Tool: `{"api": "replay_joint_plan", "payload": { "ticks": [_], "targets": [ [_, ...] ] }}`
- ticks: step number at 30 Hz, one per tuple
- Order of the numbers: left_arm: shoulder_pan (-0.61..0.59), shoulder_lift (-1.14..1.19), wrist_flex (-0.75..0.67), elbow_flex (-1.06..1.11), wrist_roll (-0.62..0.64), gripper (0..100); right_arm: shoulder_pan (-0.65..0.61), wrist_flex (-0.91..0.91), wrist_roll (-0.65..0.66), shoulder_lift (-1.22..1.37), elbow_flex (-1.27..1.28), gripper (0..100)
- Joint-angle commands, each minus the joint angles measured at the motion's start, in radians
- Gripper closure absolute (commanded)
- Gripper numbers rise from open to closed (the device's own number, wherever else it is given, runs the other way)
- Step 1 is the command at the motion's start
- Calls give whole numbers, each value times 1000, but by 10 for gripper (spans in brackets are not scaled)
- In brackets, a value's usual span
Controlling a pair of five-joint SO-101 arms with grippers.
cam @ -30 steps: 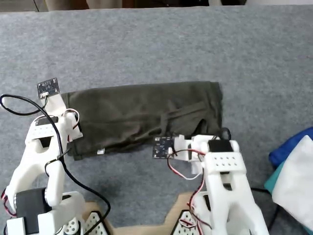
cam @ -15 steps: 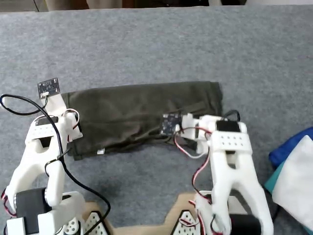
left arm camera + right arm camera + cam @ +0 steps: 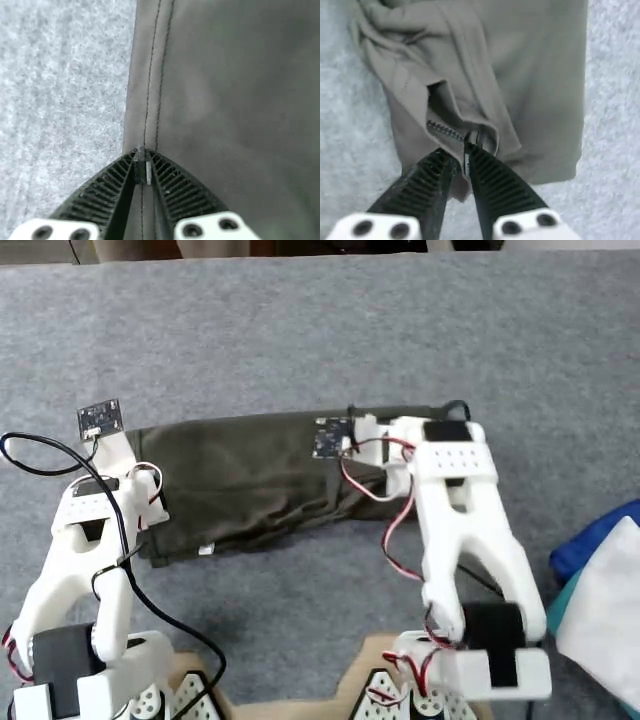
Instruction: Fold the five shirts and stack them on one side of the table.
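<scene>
So the dark olive shirt is lying as a long band across the middle of the high view, flat on the grey felt table. Its long sides are running left to right, and there's some bunching along the lower edge.

The left claw is sitting at the left end of the band. It's squeezing right down on the hem, tips pinched together. You can see the double line of stitching running straight into them in the left wrist view.

The right claw is working the right end of the shirt, with its arm stretching up over the cloth in the right half of the high view. It's clamping a loose fold of the fabric, with barely a sliver between the tips. That flap is standing up a bit off the layer under it, and a short stitched edge is showing just beside the tips.

Over at the lower right edge of the high view, a heap of blue and white cloth is sitting well apart from the shirt.
</scene>
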Motion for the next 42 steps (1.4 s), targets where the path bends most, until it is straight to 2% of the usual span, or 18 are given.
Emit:
{"api": "replay_joint_plan", "payload": {
  "ticks": [1, 5, 10, 14, 19, 23, 27, 32, 37, 39, 42],
  "targets": [
    [12, -4, -11, -38, -6, 980, -19, 3, -12, 79, -114, 994],
    [12, -4, -11, -38, -6, 980, -13, 5, -38, 179, -202, 972],
    [12, -4, -11, -38, -6, 980, 7, 11, -124, 193, -286, 808],
    [12, -4, -11, -38, -6, 980, 28, 71, -187, 134, -346, 759],
    [12, -4, -6, -38, -6, 980, 91, 212, -195, 68, -369, 829],
    [41, -13, 0, -34, 0, 980, 185, 235, -256, 47, -325, 998],
    [169, -36, 150, -141, 68, 980, 291, 264, -255, -19, -248, 993],
    [439, -45, 305, -371, 114, 979, 401, 245, -221, -134, -105, 993],
    [684, 24, 305, -517, 140, 979, 532, 190, -173, -216, 33, 993],
    [732, 99, 282, -578, 166, 978, 576, 176, -158, -226, 73, 993],
    [738, 263, 235, -684, 210, 961, 636, 130, -166, -226, 114, 993]
  ]
}}
